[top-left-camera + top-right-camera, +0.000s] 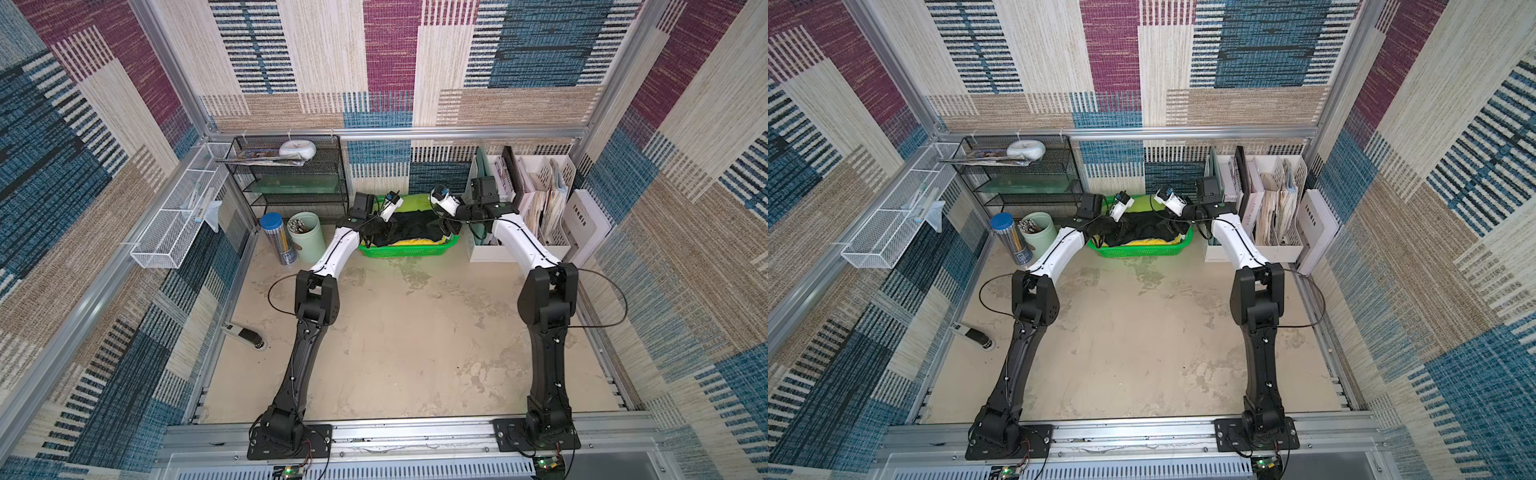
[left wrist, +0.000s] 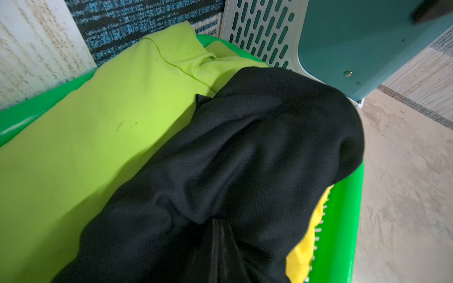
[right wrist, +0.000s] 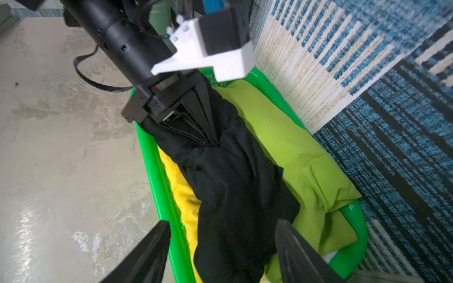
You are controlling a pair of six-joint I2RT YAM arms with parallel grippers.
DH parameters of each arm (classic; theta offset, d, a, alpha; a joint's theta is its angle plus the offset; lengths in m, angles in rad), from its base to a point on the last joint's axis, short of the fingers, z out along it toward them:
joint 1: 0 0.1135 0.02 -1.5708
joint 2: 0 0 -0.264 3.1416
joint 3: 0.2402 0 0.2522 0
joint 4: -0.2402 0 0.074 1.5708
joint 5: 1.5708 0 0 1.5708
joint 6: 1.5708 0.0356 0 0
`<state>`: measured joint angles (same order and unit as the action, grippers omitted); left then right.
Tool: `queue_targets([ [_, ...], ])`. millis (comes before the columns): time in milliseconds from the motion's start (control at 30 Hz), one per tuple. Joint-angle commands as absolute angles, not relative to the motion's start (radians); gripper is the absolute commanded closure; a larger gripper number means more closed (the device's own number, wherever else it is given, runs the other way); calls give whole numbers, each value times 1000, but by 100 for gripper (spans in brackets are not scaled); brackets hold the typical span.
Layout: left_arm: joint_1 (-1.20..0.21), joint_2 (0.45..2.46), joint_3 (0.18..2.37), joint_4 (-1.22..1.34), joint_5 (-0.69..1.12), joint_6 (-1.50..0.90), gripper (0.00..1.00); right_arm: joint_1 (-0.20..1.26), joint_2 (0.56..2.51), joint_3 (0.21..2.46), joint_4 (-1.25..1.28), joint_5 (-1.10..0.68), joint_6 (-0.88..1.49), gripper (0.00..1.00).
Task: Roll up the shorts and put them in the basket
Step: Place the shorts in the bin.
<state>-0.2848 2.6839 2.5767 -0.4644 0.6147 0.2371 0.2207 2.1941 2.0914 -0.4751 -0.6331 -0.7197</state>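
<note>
Right wrist: L jaws pinch shorts.

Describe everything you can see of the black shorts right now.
The shorts are plain black, soft mesh-like fabric, bunched into a crumpled elongated heap. They lie in the green basket, on top of the lime-green cloth and yellow cloth. The left gripper pinches one end shut; the right gripper straddles the other end, jaws open.
</note>
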Motion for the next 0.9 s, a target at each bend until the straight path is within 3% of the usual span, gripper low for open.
queue_targets([
  [0,-282,2690,2563,-603,521,252,100,224,2119,2017,-413,-641,-720,26],
  [333,-281,2657,2572,-543,570,181,100,220,1939,1900,-245,-464,-637,24],
  [367,-281,2647,2572,-527,601,165,95,219,1920,1878,-219,-461,-625,24],
  [500,-285,2605,2581,-466,638,115,51,219,1830,1756,-78,-421,-568,23],
  [600,-291,2568,2583,-433,661,108,16,220,1807,1757,-111,-416,-568,23],
  [667,-296,2544,2583,-424,664,113,8,219,1798,1761,-135,-408,-570,22],
  [867,-309,2466,2590,-400,674,69,0,219,1732,1690,-91,-349,-553,22],
])
